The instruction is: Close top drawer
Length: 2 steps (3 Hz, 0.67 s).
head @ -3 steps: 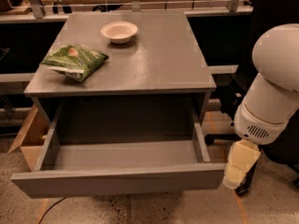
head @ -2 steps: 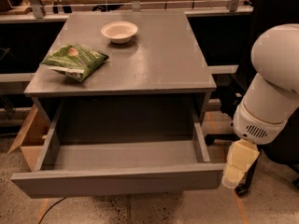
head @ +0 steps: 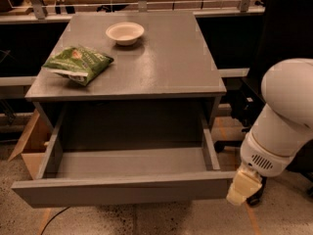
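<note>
Matte-grey wide top drawer is left fully open, unmoved | cream gripper is held beside its right front corner, aperture cannot be told | closing push is judged pending

A cream end effector sits beside the matte-grey top drawer; bag green, bowl white.

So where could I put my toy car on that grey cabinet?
The whole right half of the cabinet top, right of the bowl and the green bag, is bare. So is the floor of the open top drawer. The left side is crowded. Avoid the drawer's front right corner: the gripper sits beside it.
</note>
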### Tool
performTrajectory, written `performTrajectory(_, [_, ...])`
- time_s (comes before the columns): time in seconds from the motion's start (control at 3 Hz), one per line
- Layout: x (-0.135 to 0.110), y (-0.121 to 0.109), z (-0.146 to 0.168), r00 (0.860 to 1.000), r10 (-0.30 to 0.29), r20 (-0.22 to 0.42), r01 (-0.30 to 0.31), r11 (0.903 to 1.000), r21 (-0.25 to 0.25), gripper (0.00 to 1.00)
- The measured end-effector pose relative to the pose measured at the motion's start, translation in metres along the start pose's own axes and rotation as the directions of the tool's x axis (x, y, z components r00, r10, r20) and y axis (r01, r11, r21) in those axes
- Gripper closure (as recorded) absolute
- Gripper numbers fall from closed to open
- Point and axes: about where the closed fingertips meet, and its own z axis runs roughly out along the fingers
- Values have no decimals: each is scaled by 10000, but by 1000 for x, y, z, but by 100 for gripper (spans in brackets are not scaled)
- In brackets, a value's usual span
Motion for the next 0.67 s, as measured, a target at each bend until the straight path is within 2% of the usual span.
performTrajectory(0.33, [3, 20, 15, 9994, 345, 80, -343, 9990, -269, 65])
performTrajectory(0.67, [-1, 30, 36, 9987, 450, 249, -437, 9977, -527, 88])
